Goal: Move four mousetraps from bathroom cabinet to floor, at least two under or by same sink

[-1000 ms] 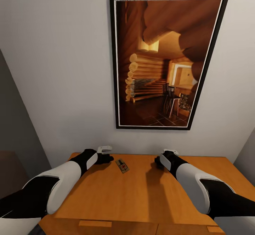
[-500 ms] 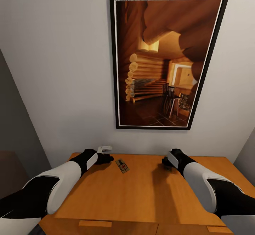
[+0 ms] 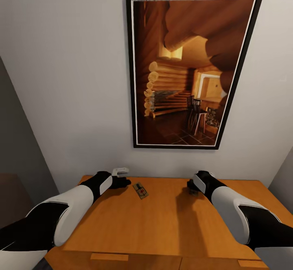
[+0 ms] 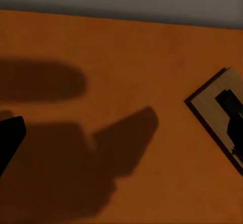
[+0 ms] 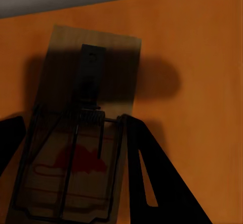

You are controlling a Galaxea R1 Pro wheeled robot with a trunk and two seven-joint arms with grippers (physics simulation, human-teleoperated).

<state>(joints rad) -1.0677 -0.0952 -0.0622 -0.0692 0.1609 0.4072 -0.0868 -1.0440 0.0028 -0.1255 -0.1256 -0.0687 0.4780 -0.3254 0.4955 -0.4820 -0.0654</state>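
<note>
Handling: the small flat tan wooden mousetrap with dark wire spring and red mark (image 5: 76, 148) is judged light, stiff and thin, with a sprung wire bar that could snap or snag; a pinch across the board's long edges, clear of the wire, is judged safest.
Trap under right gripper: the board is seen lying flat between the two dark fingers of the right gripper (image 5: 71, 183), one fingertip (image 5: 147, 173) just beside its long edge, the other at the far edge; contact cannot be told.
Right gripper state: the jaws are spread to either side of the board, not yet closed on it.
Second trap: another small tan mousetrap (image 3: 140, 190) is seen just beside the left gripper (image 3: 121, 180), toward the right arm; its corner (image 4: 220, 113) is caught in the left wrist view.
Left gripper state: whether wide or narrow cannot be told; nothing is held.
Support: both traps rest on the flat top of the orange-brown wooden cabinet (image 3: 162, 225).
Surroundings: a black-framed picture of a log interior (image 3: 191, 66) hangs on the grey wall beyond both grippers.
</note>
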